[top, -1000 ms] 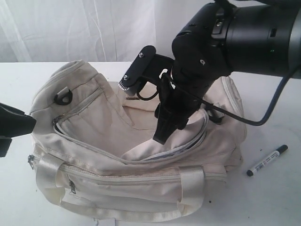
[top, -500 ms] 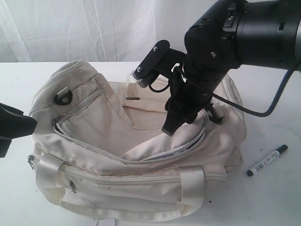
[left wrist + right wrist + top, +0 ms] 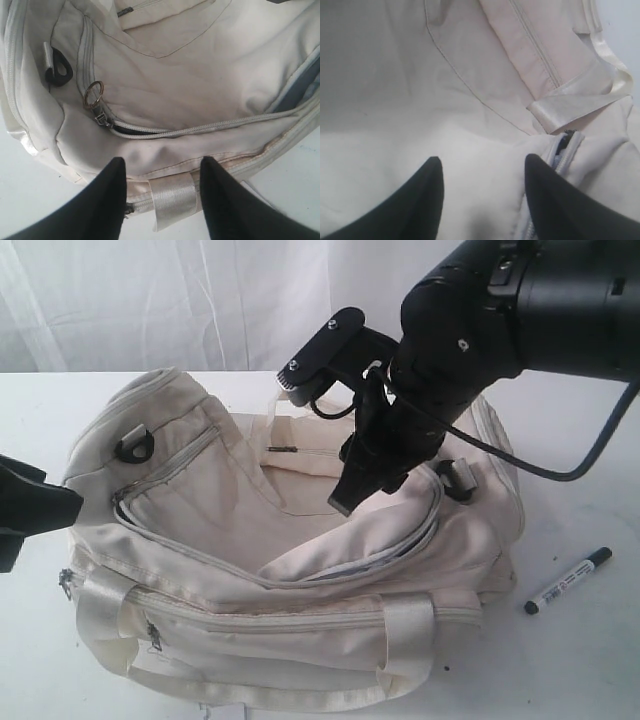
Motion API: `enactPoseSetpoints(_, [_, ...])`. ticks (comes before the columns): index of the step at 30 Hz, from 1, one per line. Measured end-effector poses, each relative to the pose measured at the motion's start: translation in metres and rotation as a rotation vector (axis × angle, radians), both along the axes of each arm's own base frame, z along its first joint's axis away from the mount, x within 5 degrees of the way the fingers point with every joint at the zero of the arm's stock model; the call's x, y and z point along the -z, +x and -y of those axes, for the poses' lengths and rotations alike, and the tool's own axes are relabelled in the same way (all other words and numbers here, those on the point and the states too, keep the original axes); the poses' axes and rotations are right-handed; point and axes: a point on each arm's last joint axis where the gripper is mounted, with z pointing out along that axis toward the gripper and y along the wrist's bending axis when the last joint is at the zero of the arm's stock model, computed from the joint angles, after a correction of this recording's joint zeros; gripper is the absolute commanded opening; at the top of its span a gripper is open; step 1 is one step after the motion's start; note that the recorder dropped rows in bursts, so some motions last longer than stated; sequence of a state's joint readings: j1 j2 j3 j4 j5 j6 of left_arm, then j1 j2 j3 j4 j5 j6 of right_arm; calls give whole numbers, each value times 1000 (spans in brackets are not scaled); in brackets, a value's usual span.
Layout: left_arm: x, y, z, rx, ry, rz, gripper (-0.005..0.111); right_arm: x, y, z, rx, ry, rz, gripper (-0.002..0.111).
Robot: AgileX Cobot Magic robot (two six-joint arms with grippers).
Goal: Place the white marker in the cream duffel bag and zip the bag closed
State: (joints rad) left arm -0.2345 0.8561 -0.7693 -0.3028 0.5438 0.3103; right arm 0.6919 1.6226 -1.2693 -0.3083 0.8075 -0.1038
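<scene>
The cream duffel bag [image 3: 290, 560] lies on the white table with its top zipper open and the fabric sagging inward. To its right, on the table, rests the white marker [image 3: 568, 580], which nothing is holding. My right gripper [image 3: 343, 502] hangs open just above the bag's open middle, and in its wrist view the right gripper [image 3: 482, 164] has only cream fabric and the zipper [image 3: 561, 154] below it. My left gripper [image 3: 161, 167] is open at the bag's left end, above a webbing handle [image 3: 172, 200]. The metal ring pull [image 3: 93, 92] lies beyond it.
A black strap ring [image 3: 134, 447] sits on the bag's left end pocket, and another strap ring [image 3: 455, 478] is near the right arm. White curtain hangs behind the table. The right arm's cable [image 3: 560, 472] loops over the bag's right end.
My right gripper has risen a little above the bag's opening and shifted slightly left. The left gripper, the bag and the marker have not moved.
</scene>
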Motion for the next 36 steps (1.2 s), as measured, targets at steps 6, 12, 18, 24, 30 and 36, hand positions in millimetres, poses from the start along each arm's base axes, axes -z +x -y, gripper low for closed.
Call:
enactPoseSetpoints(6, [7, -1, 0, -1, 5, -19, 51, -2, -7, 4, 41, 73, 14, 47])
enactPoseSetpoints(12, [17, -3, -1, -1, 12, -49, 51, 1, -21, 15, 60, 85, 8, 47])
enactPoseSetpoints(18, [16, -2, -1, -4, 10, -42, 51, 3, -27, 26, 75, 97, 31, 47])
enactPoseSetpoints(24, [15, -1, -1, -9, 5, -31, 51, 9, -27, 25, 68, 140, 39, 47])
enactPoseSetpoints(30, [15, -1, -1, -9, 1, -30, 44, 9, -28, 23, 76, 178, 31, 47])
enactPoseSetpoints(36, [14, -1, 0, -12, -5, -21, 27, 9, -27, 22, 77, 188, 33, 47])
